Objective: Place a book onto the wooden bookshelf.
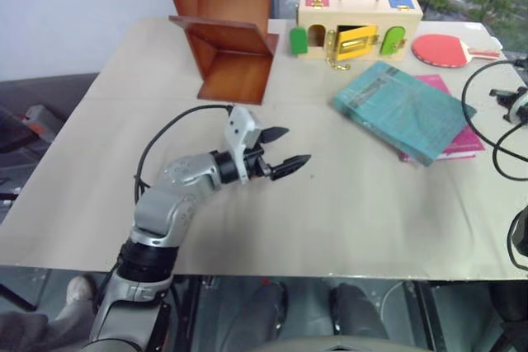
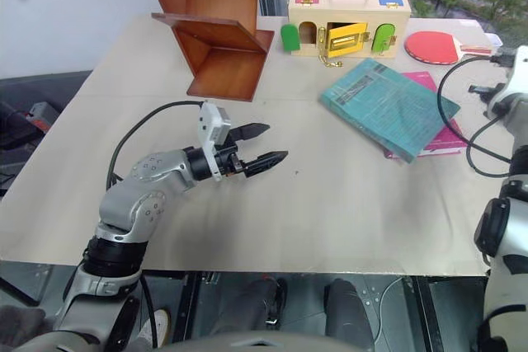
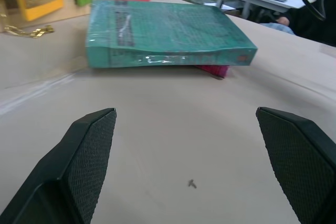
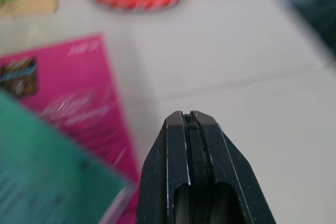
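Here the book point(image 1: 403, 108) lies well apart from the open left hand point(image 1: 282, 149).

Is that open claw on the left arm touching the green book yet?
Apart. In the left eye view, bare tabletop lies between the left gripper and the book; the left wrist view shows the same gap ahead of its open fingers.

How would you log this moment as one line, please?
left gripper: open, empty, aimed at book | right gripper: shut, empty | book: flat on pink book | wooden bookshelf: no book
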`<act>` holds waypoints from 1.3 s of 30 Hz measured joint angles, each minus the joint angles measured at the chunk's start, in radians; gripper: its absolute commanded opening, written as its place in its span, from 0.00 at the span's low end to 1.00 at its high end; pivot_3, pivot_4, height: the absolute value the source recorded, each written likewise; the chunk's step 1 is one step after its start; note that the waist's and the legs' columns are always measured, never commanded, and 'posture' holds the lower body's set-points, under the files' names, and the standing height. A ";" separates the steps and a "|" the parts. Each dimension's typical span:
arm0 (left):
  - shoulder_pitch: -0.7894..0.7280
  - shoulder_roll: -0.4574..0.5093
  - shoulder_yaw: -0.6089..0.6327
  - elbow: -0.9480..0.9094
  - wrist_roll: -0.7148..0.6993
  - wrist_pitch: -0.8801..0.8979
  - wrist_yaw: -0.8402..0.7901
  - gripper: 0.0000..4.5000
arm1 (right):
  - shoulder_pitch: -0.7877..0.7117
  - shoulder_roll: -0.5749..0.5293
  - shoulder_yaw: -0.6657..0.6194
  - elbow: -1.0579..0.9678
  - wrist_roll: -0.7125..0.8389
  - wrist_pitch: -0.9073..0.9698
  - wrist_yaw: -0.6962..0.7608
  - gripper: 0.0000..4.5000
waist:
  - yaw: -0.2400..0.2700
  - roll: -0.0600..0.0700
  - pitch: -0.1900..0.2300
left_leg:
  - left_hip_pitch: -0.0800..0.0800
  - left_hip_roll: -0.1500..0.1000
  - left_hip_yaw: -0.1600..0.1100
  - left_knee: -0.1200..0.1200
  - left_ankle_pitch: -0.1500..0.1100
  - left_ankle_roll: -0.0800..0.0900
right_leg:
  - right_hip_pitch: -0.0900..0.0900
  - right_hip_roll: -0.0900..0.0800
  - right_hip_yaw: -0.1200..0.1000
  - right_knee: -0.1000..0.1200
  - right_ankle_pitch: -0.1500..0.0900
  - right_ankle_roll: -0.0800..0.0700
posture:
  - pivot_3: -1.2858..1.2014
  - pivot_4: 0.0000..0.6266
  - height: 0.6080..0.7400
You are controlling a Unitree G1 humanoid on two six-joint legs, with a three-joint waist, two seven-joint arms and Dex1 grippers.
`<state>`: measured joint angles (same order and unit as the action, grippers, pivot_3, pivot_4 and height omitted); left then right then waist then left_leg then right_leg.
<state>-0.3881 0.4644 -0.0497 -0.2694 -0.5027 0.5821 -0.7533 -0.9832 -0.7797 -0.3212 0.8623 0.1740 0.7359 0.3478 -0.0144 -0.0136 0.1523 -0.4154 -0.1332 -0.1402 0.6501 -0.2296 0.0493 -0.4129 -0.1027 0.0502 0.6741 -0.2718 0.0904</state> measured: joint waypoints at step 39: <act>-0.018 0.018 0.007 0.006 -0.011 0.043 -0.023 1.00 | 0.670 0.148 -0.013 -0.973 0.217 0.540 0.089 0.01 | 0.003 -0.017 -0.015 | 0.018 0.001 -0.006 -0.001 -0.004 0.005 | 0.019 0.001 -0.006 -0.004 0.001 -0.001 | 0.52 0.24 1.00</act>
<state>-0.4059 0.4826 -0.0430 -0.2633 -0.5141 0.6249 -0.7762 -0.3129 -0.6318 -0.3343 -0.1110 0.3915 1.2756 0.4365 -0.0110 -0.0307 0.1378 -0.3975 -0.1322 -0.1461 0.6493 -0.2333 0.0539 -0.3934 -0.1021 0.0444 0.6705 -0.2710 0.0897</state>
